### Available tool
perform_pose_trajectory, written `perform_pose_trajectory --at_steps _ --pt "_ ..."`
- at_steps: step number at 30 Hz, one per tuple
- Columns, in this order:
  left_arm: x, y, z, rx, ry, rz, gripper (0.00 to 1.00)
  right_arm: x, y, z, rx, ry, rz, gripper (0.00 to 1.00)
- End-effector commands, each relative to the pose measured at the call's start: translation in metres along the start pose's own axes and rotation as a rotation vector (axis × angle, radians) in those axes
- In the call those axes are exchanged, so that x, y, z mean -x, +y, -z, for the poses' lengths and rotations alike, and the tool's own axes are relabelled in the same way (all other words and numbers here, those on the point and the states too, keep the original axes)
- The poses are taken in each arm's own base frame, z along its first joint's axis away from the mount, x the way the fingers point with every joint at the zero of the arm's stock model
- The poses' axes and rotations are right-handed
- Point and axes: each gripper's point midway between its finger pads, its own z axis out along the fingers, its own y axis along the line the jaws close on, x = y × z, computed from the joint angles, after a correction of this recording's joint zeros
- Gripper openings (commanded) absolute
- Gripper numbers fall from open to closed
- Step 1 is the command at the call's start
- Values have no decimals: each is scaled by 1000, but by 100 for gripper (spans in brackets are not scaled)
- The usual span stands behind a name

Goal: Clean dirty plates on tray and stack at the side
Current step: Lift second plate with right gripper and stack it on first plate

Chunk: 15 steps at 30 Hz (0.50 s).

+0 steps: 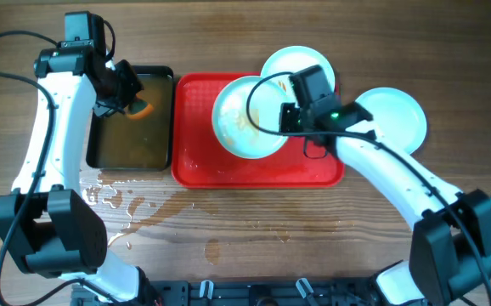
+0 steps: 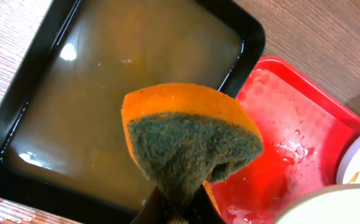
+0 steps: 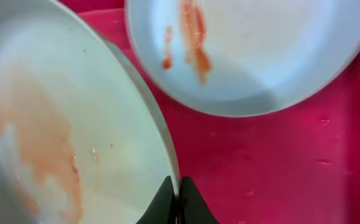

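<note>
near the robot, the wooden table [image 1: 449, 51] was wet with little puddles [image 1: 126, 204]. just past them lay the red tray [image 1: 194, 136]. the black pan [image 1: 131, 144] sat just beside it on the left, full of brown water. the right pincer [image 3: 177, 200] was clamped tight on the rim of a plate [image 1: 241, 119] and held it over the middle of the tray. that plate had a pale orange smear on it. on the right, off the tray, a second plate [image 1: 394, 119] sat on the table, and it looked clean from above. over the far part of the pan, the left pincer [image 2: 180, 210] was pinched tight on an orange sponge [image 2: 192, 143]. the sponge's dark green scrubby side faced the wrist camera, and it hung over the brown water. farthest away, the third plate [image 1: 284, 59] lay at the far edge of the tray, with part of it sticking out past the rim. it had red-orange streaks of sauce on it.
</note>
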Motion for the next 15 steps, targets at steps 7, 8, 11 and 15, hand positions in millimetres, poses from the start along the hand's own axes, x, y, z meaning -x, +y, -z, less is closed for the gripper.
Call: perform_pose_trajectory --at_steps 7,8,11,15 --pt "-3 4 -16 21 36 -14 4 29 17 77 -616 -500 364 4" --pt "-4 4 -17 22 38 -14 4 31 23 85 -647 -540 393 4" --pt "-4 4 -17 22 38 -14 4 37 41 103 -681 -636 417 4" --pt "-4 4 -17 22 38 -14 4 41 46 105 -666 -661 402 4"
